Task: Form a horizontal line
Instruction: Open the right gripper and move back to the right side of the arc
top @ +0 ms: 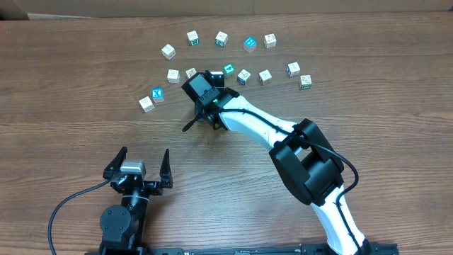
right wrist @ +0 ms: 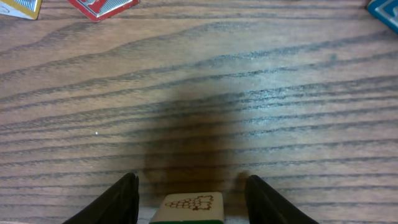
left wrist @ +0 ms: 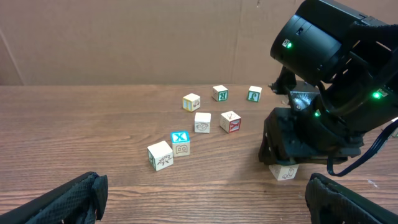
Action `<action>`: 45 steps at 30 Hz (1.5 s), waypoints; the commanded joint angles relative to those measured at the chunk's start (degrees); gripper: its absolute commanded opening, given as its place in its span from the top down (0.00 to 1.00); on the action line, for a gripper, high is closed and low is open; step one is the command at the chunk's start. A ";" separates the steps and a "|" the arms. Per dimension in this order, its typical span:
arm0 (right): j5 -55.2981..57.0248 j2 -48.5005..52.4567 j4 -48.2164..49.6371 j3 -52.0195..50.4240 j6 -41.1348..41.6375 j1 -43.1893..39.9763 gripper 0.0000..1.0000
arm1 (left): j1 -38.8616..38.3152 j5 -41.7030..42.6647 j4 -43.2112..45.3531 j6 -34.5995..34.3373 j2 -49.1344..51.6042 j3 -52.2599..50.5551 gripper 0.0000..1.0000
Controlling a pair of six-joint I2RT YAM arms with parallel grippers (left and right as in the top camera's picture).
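Note:
No horizontal line of touching cubes is in view; the small letter cubes lie apart on the wooden table (top: 85, 64). My right gripper (top: 207, 117) points down at the table, left of centre. In the right wrist view it (right wrist: 191, 190) is open and straddles a pale cube with a honeycomb-like picture (right wrist: 189, 206), with a gap on each side. That cube (left wrist: 284, 171) stands on the table under the right gripper in the left wrist view. My left gripper (top: 144, 157) is wide open near the front edge and holds nothing (left wrist: 205, 205).
Several cubes form a loose arc at the back, among them a blue one (top: 250, 43) and a teal one (top: 228, 69). A blue X cube (top: 157, 93) and a white cube (top: 146, 103) lie to the left. The right arm (top: 304, 159) crosses the right side.

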 commanded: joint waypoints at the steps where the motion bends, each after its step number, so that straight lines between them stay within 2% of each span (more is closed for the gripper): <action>1: 1.99 0.00 0.33 5.01 -6.16 -1.18 0.47 | -0.37 -0.35 0.17 1.09 -0.52 -0.22 0.01; 5: 3.89 -1.79 -1.27 12.28 -14.51 -1.99 0.47 | -0.37 -0.35 0.17 1.09 -0.52 -0.22 0.00; 9: 7.41 -2.67 -3.21 20.57 -18.64 -3.02 0.46 | -0.37 -0.35 0.17 1.09 -0.52 -0.22 0.00; 14: 7.32 -2.67 -4.42 27.69 -20.48 -6.43 0.39 | -0.37 -0.35 0.17 1.09 -0.52 -0.22 0.00; 18: 5.81 -2.40 -5.29 27.76 -20.39 -10.34 0.40 | -0.37 -0.35 0.17 1.07 -0.52 -0.20 0.00; 27: -3.45 -0.07 -18.12 27.65 -17.27 -19.34 0.39 | -0.37 -0.35 0.17 1.09 -0.52 -0.22 0.01; 31: -5.38 1.27 -21.49 25.51 -17.70 -21.88 0.43 | -0.37 -0.35 0.17 1.09 -0.52 -0.22 0.00; 36: -5.46 1.62 -21.38 20.90 -17.97 -23.04 0.44 | -0.37 -0.35 0.17 1.09 -0.52 -0.22 0.01; 40: -10.49 1.66 -19.67 17.18 -24.02 -23.04 0.43 | -0.37 -0.35 0.17 1.09 -0.52 -0.22 0.00; 45: -10.54 1.66 -17.33 13.09 -25.42 -23.04 0.43 | -0.37 -0.35 0.17 1.09 -0.52 -0.22 0.00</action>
